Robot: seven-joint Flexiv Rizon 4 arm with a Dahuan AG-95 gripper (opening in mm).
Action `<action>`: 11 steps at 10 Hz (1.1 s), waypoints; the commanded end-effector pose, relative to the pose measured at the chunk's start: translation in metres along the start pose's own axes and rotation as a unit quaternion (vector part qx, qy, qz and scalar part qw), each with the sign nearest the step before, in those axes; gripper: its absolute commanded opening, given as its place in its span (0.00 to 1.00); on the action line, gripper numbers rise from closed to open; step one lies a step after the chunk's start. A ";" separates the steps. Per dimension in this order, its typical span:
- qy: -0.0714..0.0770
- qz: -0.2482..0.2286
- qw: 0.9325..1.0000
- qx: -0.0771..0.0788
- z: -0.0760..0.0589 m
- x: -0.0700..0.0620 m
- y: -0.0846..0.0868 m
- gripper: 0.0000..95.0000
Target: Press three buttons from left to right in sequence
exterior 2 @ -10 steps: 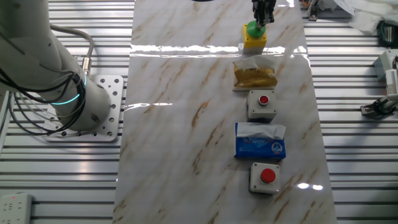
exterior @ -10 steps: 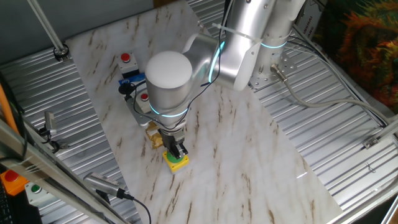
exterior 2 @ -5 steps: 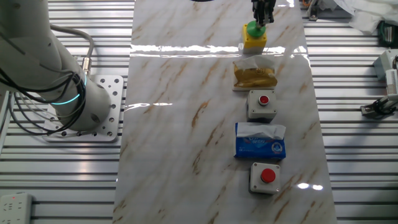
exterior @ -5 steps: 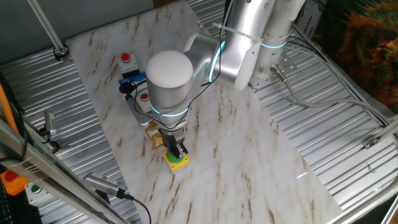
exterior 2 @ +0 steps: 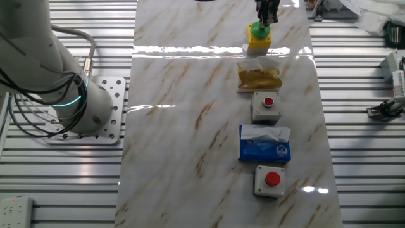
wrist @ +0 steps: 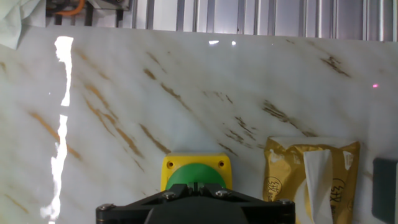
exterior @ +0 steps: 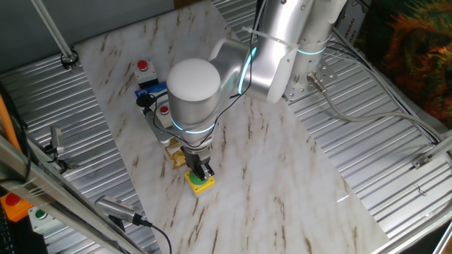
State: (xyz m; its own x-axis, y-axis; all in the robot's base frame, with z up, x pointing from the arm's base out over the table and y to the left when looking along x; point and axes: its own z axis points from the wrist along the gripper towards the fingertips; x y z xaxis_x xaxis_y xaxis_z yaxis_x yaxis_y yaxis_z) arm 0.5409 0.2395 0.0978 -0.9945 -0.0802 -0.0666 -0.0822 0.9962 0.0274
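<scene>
The yellow box (exterior 2: pixel 258 42) with the green dome cap (exterior 2: pixel 257 28) stands at the far end of the row. My gripper (exterior 2: pixel 266 20) is directly over it, fingertips down on the cap. In the hand view the two fingertips (wrist: pixel 180 190) meet with no gap, right at the green cap (wrist: pixel 196 175) of the yellow box (wrist: pixel 174 165). It also shows under my gripper (exterior: pixel 200 173) in both fixed views (exterior: pixel 203 185). The two grey-white boxes with red caps (exterior 2: pixel 266 106) (exterior 2: pixel 268 180) stand further along the row, apart from the gripper.
A crinkled gold foil packet (exterior 2: pixel 258 76) lies between the yellow box and the nearer grey box. A blue tissue pack (exterior 2: pixel 264 144) lies between the two grey boxes. The marble board (exterior 2: pixel 190 126) rests on ribbed metal. An orange box (exterior: pixel 14 204) sits off the board.
</scene>
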 end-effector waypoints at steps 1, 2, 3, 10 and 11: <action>-0.005 -0.001 1.000 0.002 0.001 0.000 0.000 0.00; -0.007 -0.002 1.000 0.002 0.002 0.000 0.000 0.00; -0.007 -0.002 1.000 0.003 0.003 0.000 0.000 0.00; -0.013 -0.008 1.000 0.008 0.010 0.000 0.001 0.00; -0.014 -0.009 1.000 0.008 0.010 0.000 0.001 0.00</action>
State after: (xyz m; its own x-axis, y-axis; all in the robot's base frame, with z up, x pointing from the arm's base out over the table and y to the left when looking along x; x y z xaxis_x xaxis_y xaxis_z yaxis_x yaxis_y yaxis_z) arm 0.5414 0.2409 0.0933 -0.9905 -0.0970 -0.0970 -0.0984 0.9951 0.0099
